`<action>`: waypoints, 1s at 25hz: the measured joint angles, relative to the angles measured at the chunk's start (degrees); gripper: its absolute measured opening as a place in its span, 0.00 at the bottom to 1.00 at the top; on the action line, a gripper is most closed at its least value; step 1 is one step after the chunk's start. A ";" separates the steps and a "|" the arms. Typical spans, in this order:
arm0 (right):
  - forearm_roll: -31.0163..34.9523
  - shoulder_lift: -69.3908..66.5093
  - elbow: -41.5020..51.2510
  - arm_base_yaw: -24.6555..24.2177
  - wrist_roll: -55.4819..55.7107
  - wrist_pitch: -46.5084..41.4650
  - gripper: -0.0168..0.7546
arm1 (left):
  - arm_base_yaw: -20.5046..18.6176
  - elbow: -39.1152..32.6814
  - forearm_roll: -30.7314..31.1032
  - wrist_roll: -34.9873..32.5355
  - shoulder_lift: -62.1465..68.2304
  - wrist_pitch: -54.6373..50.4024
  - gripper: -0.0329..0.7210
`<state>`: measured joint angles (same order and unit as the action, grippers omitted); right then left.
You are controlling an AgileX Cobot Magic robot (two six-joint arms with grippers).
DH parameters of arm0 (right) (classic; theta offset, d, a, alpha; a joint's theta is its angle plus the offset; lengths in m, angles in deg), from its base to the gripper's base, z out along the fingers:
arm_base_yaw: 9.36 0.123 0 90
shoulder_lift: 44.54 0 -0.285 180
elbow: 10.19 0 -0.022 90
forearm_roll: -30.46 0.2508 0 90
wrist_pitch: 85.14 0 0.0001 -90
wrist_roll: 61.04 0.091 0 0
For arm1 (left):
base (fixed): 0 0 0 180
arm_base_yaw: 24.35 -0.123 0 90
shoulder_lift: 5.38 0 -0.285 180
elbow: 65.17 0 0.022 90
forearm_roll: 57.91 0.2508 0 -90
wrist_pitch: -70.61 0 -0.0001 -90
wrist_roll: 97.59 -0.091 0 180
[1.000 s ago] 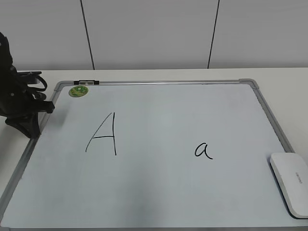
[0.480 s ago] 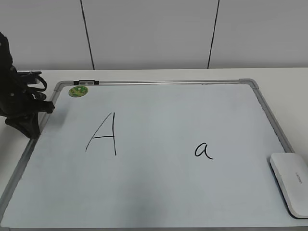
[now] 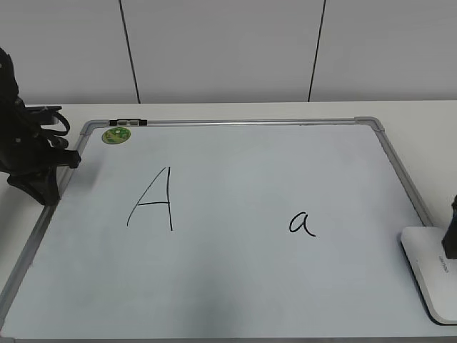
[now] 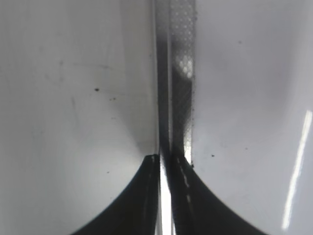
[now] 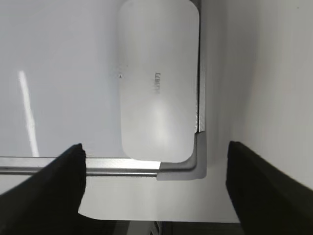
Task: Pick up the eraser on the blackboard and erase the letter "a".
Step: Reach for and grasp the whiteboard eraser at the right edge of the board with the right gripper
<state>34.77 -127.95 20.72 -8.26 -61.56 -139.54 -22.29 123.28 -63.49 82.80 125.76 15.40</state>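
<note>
At the lower right of the exterior frame, the eraser (image 3: pixel 431 272) lies flat in the near corner of the blackboard (image 3: pixel 235 286), with the right pincer (image 3: pixel 451 232) just entering at the frame edge above it. Seen from the right wrist, that pincer's two dark fingers (image 5: pixel 46 188) stand wide apart, empty, straddling the board's corner piece with the eraser (image 5: pixel 159 83) beyond them and tight against the frame. A clean pickup likely calls for carrying the pincer forward until it is centred over the block, then closing across its short sides. Farther back, the letter "a" (image 3: pixel 302 224) sits right of centre, well clear of the capital "A" (image 3: pixel 153 199). At far left, the left pincer (image 3: pixel 43 187) rests narrow on the board's edge, holding nothing.
</note>
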 joint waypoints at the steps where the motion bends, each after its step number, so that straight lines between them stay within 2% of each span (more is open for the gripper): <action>1: 0.43 -1.59 0.00 0.00 -0.32 0.66 0.89 | 0.00 0.00 0.00 0.00 0.00 0.00 0.11; 12: 1.60 -12.91 -0.14 0.00 -1.09 7.11 0.89 | 0.00 0.00 -0.27 0.00 0.00 0.00 0.12; 25: 1.60 -19.51 -0.40 0.00 -1.18 12.11 0.88 | 0.00 0.00 -0.40 0.00 0.00 0.00 0.13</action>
<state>36.37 -147.46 20.32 -8.26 -62.74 -127.43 -22.29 123.28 -63.89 82.80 125.76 15.40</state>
